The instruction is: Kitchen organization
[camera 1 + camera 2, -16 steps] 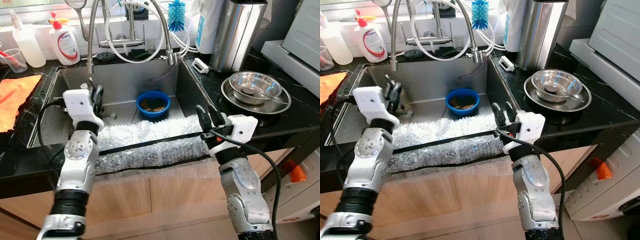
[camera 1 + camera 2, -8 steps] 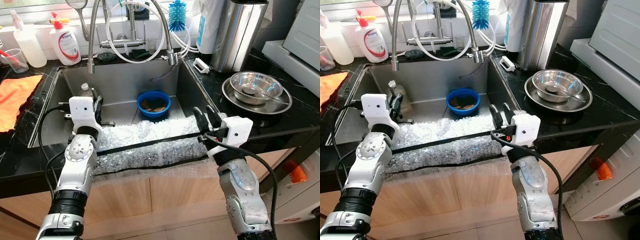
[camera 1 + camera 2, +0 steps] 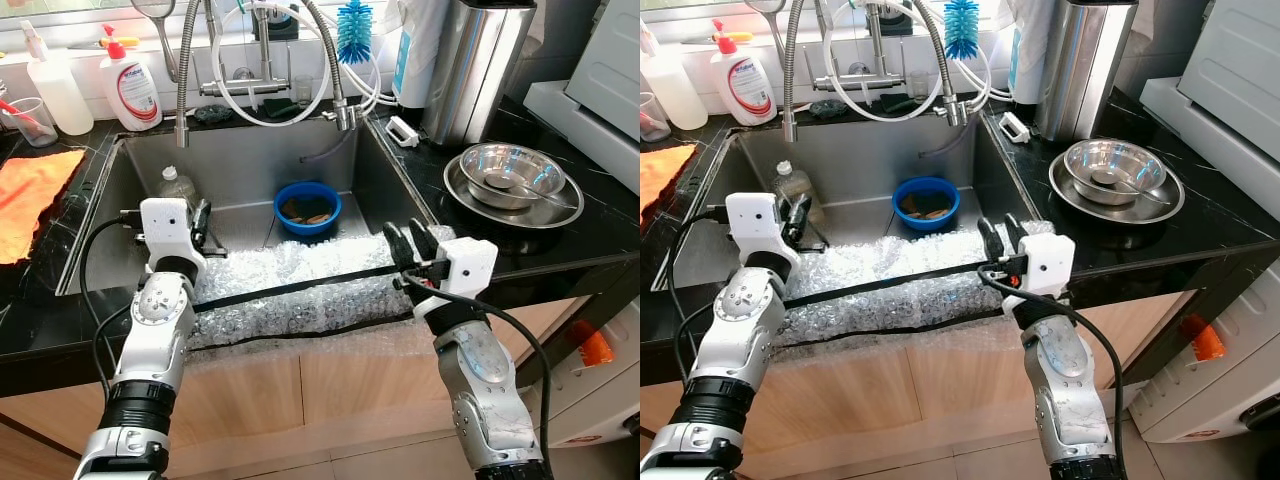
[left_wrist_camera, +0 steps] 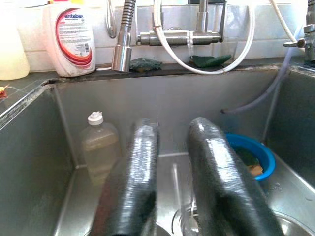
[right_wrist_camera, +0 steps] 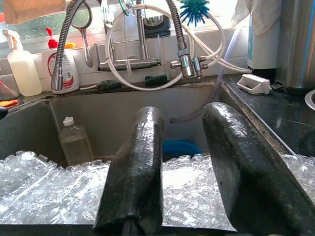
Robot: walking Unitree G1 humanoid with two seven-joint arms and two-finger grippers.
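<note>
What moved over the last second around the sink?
The left pincer drew back from the sink's left side, uncovering a small plastic bottle. The right pincer barely moved over the bubble wrap. Nothing grasped; blue bowl unmoved.

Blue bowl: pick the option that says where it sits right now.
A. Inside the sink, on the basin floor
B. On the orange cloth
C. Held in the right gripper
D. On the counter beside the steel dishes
A. The blue bowl sits on the floor of the sink, behind the bubble wrap, with neither gripper touching it.
</note>
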